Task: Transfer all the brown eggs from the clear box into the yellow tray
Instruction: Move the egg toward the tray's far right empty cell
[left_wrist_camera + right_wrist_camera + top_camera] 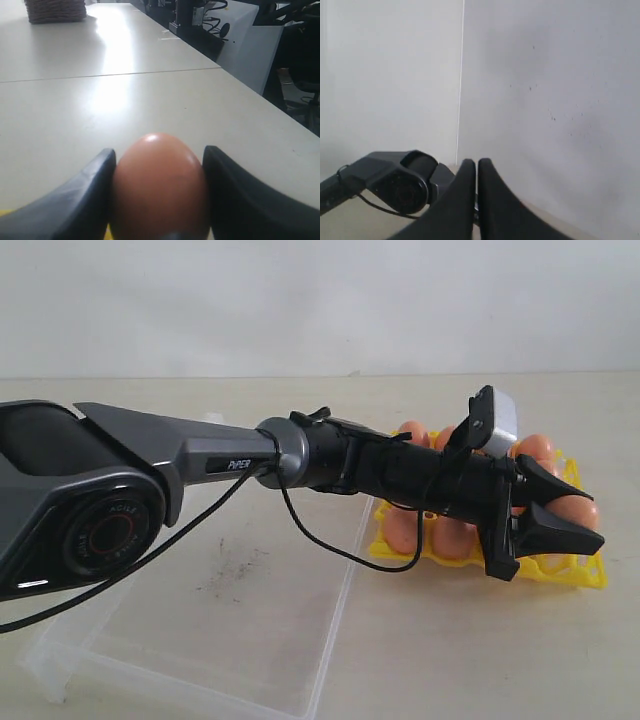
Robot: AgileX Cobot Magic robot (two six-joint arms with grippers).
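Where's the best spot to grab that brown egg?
Probably across its wide middle, as the left gripper does now: one of the fingers on each rounded side of the brown egg. Coming over its end lets the curved fingers cup it; a pinch near the narrow tip would likely slip off.

Beige table [450,660] filled lower frame in exterior view, white wall [300,300] across top. Left wrist view: wicker basket [55,11] sat at table's far end, dark equipment [195,25], white panel [255,55] and chair [305,85] beyond its edge. Right wrist view: wall showed a thin vertical seam [460,75].
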